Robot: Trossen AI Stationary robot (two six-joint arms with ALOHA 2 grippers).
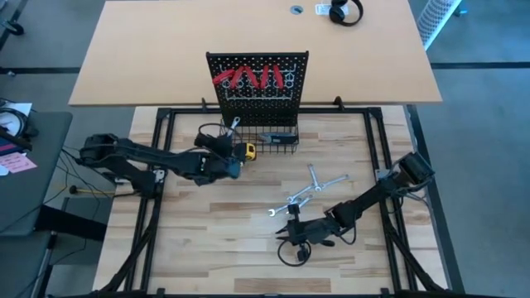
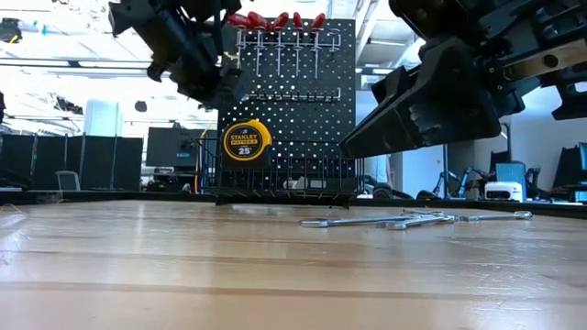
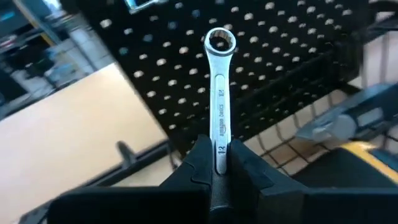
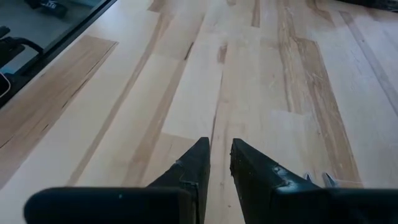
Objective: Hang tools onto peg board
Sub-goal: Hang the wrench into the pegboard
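Left wrist view gives the best seat: the left gripper [image 3: 219, 163] is clamped on the shank of a silver wrench [image 3: 219, 106], and the tool's long axis runs straight out ahead of the fingers, ring end leading, pointed at the peg board [image 3: 292, 56]. That line is what the hang turns on, since the ring has to meet a hook on the board face, and from here the ring looks just short of the board, though how short is hard to judge. From the high view the left gripper [image 1: 222, 153] sits right in front of the peg board [image 1: 257, 79], beside the wire basket [image 1: 280, 137] and a yellow tape measure [image 1: 248, 151], with red-handled screwdrivers [image 1: 248, 79] already hung along the board's top. Well back from the board, the loose wrenches [image 1: 310, 192] lie in a cluster on the table [image 1: 207, 240]. The right gripper [image 1: 291, 238] waits farther from the board than those, its fingers narrowly parted and holding nothing.
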